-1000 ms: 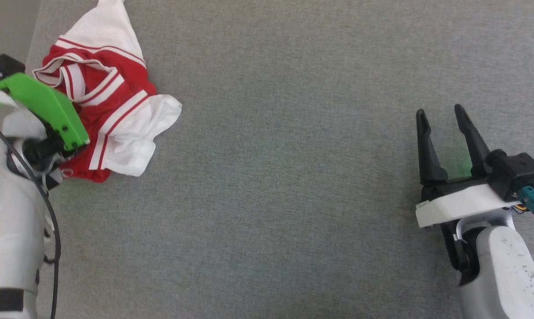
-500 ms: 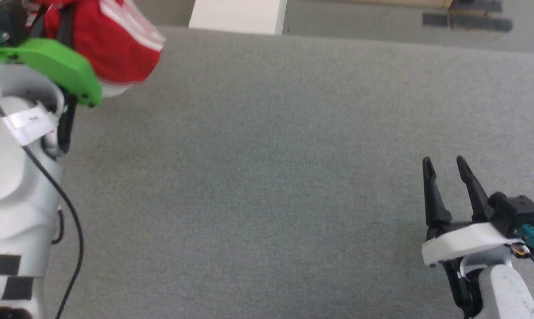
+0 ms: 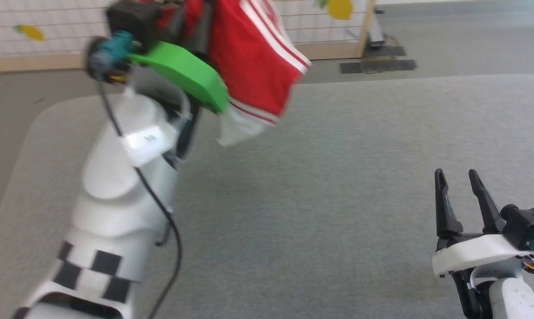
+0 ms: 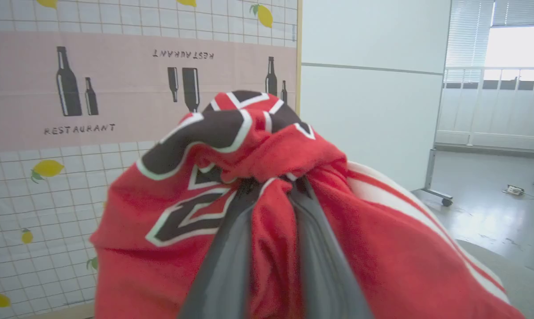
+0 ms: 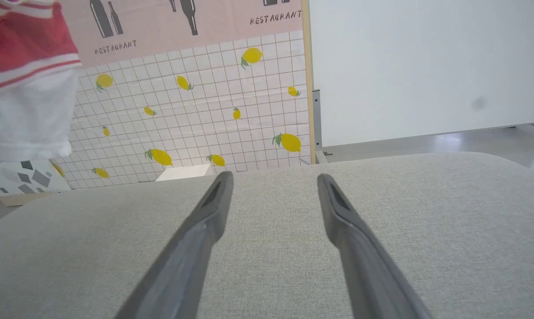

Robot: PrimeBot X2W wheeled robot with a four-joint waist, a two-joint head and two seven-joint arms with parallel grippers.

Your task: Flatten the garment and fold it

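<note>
The left gripper point(image 4: 274, 195), jaws clamped on the bunched red-and-white jersey garment point(image 3: 253, 66), lifts it above the grey fabric bench point(image 3: 337, 199) for flattening; the right gripper point(image 3: 456, 177), jaws wide, waits while the left next lays the garment down.

screen point(image 5: 196, 110): lemon-print tiles | wall point(image 5: 426, 66): white | window point(image 4: 519, 46): bright, blinds
</note>
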